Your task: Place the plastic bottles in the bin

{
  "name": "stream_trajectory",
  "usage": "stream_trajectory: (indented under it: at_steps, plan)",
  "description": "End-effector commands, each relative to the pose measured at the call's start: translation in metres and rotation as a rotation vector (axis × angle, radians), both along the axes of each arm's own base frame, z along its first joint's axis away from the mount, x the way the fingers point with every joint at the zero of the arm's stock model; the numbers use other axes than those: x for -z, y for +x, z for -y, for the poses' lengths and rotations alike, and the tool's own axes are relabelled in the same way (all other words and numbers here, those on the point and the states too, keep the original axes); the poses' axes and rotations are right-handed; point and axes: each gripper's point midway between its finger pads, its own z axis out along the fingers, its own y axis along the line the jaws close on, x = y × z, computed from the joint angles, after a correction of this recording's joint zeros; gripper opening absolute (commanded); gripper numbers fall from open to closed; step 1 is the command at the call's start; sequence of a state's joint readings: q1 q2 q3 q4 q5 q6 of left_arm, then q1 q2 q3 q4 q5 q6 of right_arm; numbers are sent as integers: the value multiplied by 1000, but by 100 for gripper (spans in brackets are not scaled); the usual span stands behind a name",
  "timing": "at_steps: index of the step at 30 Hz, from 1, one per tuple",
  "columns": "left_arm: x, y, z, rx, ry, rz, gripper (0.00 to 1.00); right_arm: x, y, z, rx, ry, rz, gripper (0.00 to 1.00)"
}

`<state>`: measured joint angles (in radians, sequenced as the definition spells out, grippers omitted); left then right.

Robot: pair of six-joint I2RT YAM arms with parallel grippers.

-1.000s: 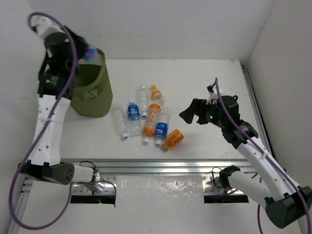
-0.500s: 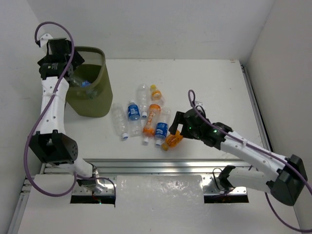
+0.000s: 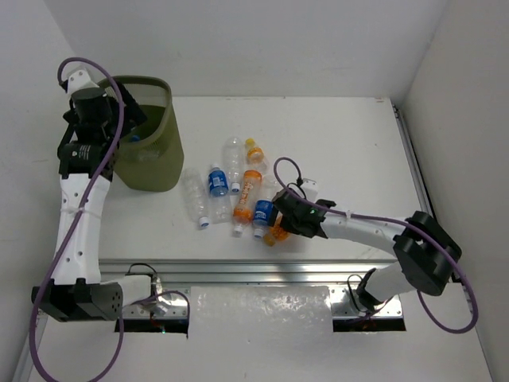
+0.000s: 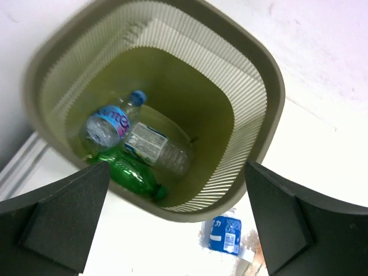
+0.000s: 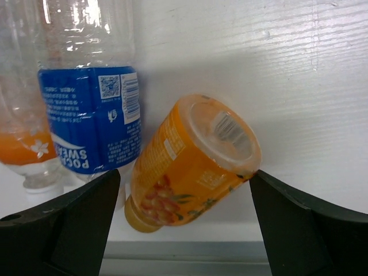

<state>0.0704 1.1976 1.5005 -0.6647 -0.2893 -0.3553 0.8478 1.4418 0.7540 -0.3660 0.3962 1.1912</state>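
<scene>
The olive bin (image 3: 157,163) stands at the back left. My left gripper (image 3: 119,127) hangs open over its mouth, holding nothing. In the left wrist view, the bin (image 4: 270,86) holds a blue-labelled bottle (image 4: 109,123), a clear bottle (image 4: 154,148) and a green bottle (image 4: 127,173). Several plastic bottles (image 3: 235,187) lie clustered mid-table. My right gripper (image 3: 289,215) is low at the cluster's right end. It (image 5: 185,172) stands open astride a lying orange bottle (image 5: 190,161), and the right fingertip touches its base rim. A blue-labelled bottle (image 5: 92,115) lies beside it.
The table's front edge (image 5: 184,253), with a metal rail (image 3: 262,270), runs just in front of the orange bottle. Another rail (image 3: 413,159) lines the right side. White walls close in the back and both sides. A blue-labelled bottle (image 4: 225,234) lies on the table past the bin.
My left gripper opened over the bin and a blue-labelled bottle dropped in. My right arm swung left and down, and its jaws now stand on either side of the orange bottle.
</scene>
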Motion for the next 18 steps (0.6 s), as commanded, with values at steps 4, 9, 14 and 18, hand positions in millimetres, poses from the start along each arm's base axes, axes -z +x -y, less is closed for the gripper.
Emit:
stream_trajectory:
  at_steps: [4, 9, 14, 18]
  plan:
    - [2, 20, 53, 241, -49, 29, 100, 12, 10, 4, 98, 3, 47, 74]
    - [-9, 10, 120, 455, -96, 67, 100, 12, 8, 18, 72, -26, 93, 39]
    - [-13, -21, 203, 783, -203, 108, 100, -43, 25, 12, -211, -57, 355, 23]
    - [11, -48, 261, 998, -307, 59, 100, -94, 16, -7, -569, -42, 625, 22]
